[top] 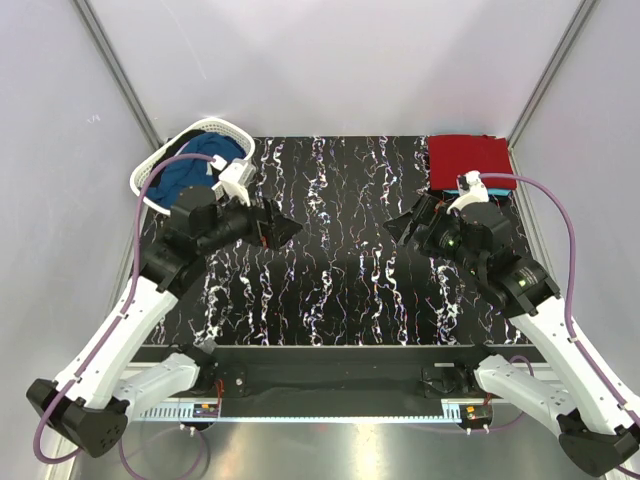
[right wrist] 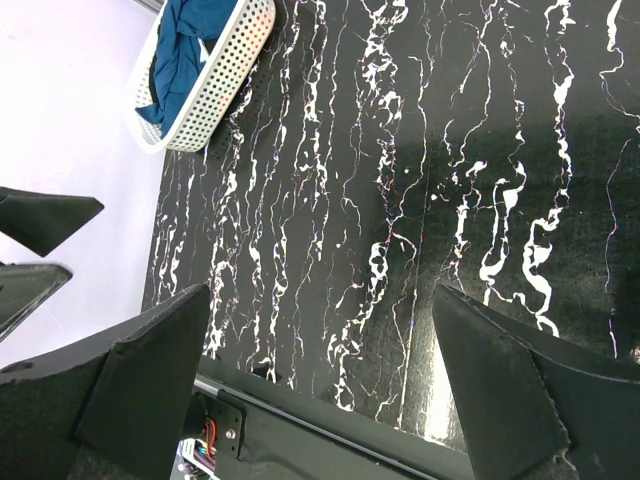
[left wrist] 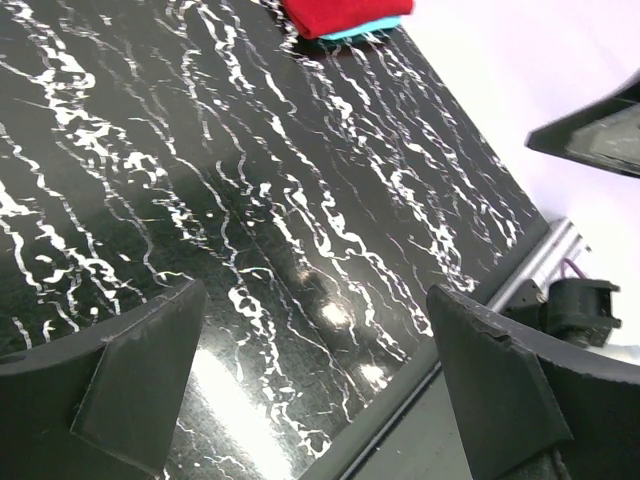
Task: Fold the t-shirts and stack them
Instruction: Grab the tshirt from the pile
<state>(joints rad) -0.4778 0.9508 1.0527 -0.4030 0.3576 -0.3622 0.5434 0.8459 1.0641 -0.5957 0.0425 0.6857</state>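
Between shirts: left gripper (top: 281, 229) and right gripper (top: 401, 226) gape empty, red shirt (top: 468, 160) folded far across from basket (top: 146, 176); next, likely lift blue shirt (top: 182, 172) out of that basket.

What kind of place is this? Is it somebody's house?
Probably a robot lab booth, not a house: two white robot arms bolted to a black white-veined table, with plain pale walls closing it in.

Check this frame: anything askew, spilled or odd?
Minor only. The folded red cloth t-shirt sits on the turquoise t-shirt, whose edge peeks out. The crumpled blue t-shirt lies in the white plastic lattice basket, which appears to overhang the black marbled table's corner. Left pincer and right pincer are open, empty.
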